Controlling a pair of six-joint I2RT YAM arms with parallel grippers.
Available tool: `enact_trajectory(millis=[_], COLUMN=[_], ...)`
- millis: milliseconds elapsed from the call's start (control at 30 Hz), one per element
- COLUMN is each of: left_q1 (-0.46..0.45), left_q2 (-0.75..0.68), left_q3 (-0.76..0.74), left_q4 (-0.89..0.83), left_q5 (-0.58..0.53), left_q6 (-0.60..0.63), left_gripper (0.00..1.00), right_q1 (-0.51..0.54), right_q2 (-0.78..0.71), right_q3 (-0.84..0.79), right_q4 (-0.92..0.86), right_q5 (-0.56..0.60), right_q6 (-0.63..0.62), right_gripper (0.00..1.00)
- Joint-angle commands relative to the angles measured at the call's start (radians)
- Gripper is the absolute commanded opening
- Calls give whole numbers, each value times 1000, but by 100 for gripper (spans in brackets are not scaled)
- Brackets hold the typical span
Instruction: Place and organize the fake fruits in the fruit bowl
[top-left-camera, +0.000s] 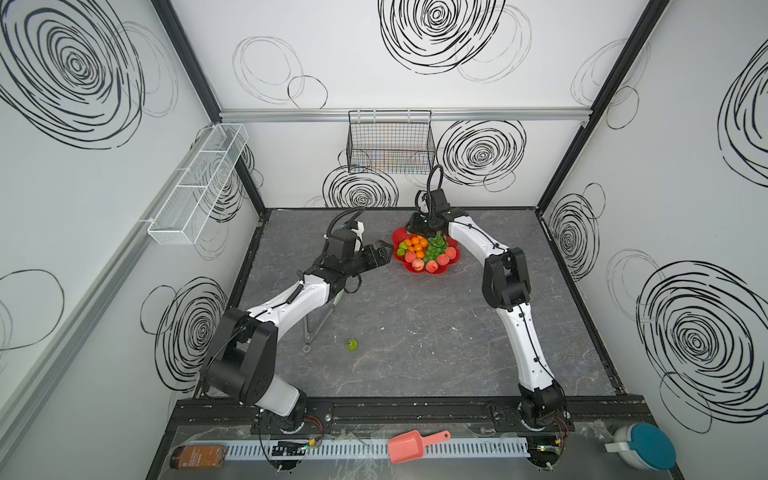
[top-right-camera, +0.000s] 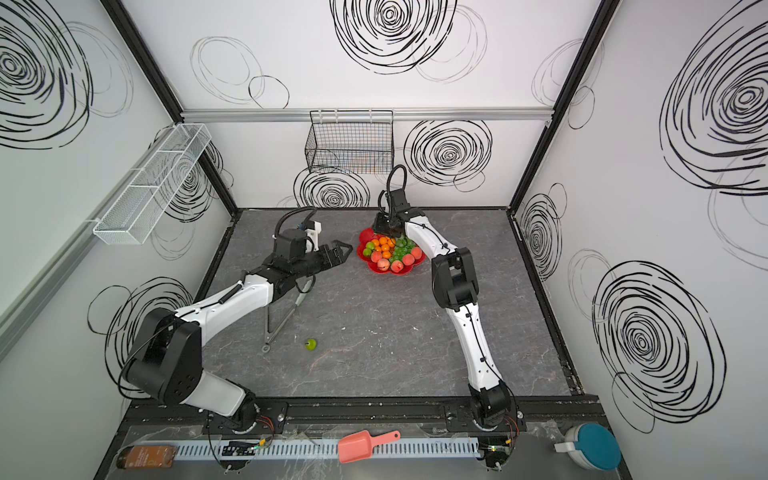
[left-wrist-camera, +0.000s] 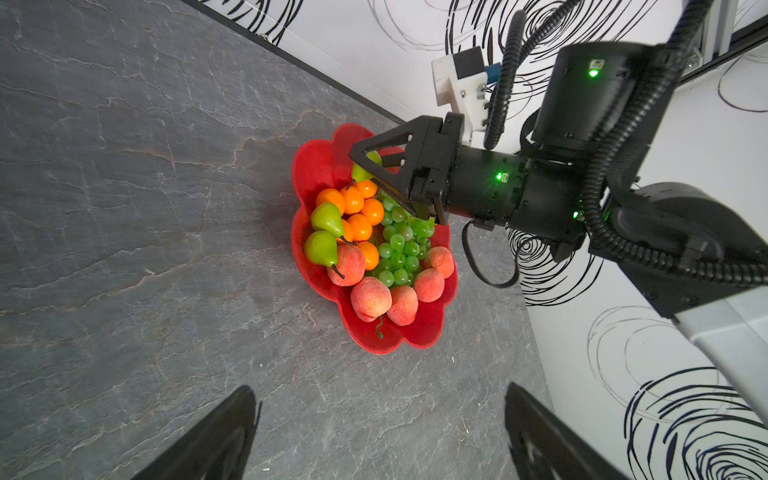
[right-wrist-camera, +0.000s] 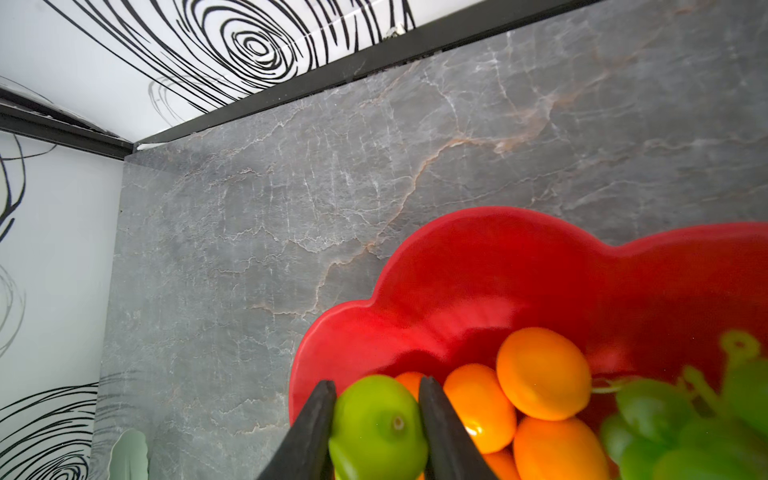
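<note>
While the right gripper (right-wrist-camera: 377, 384) hangs over the rear of the fruit bowl (right-wrist-camera: 478, 270), its two dark fingers are clamped on either side of a green pear (right-wrist-camera: 376, 424), which sits just above the heap of oranges (left-wrist-camera: 353, 199). Whether the pear touches the fruit beneath it cannot be told.

The red, petal-rimmed bowl stands on the grey marbled counter (top-left-camera: 415, 332) near the back wall, between the two arms. Oranges are gathered on the side toward the left arm, with two more pears (left-wrist-camera: 326, 218) lying against them at the rim. A bunch of green grapes (left-wrist-camera: 399, 249) fills the middle, and pink-red peaches (left-wrist-camera: 371, 297) line the front edge.

The left gripper (top-right-camera: 343, 249) hovers just beside the bowl's left rim, clear of it, its jaws spread wide and holding nothing. One stray pear (top-left-camera: 352, 344) lies alone on the counter, well apart from the bowl, toward the front and nearer the left arm. A pair of metal tongs (top-right-camera: 278, 324) lies on the counter, partly under that arm's forearm.

On the back wall hangs a black wire basket (top-left-camera: 390, 143). On the front ledge lie a salmon-pink scoop (top-left-camera: 409, 446), a brown bottle (top-left-camera: 197, 456) on its side and a teal-lidded container (top-left-camera: 644, 451).
</note>
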Motion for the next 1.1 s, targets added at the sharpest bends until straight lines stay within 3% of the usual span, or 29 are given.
enact_trajectory(millis=[0, 333, 833, 1067], left_q1=[7, 8, 10, 11], left_q2=[-3, -6, -18, -92], left_q3=[8, -1, -10, -16], left_q4=[42, 40, 30, -22], left_q5=[10, 12, 16, 0], left_q6=[12, 13, 19, 36], left_gripper=[96, 96, 96, 96], right_q1=[11, 22, 19, 12], right_q2=[19, 35, 37, -18], right_q3=[29, 32, 57, 109], right_q4=[30, 41, 23, -28], right_q5=[-24, -70, -57, -25], right_q6=[0, -11, -11, -48], right_gripper=[35, 39, 45, 46])
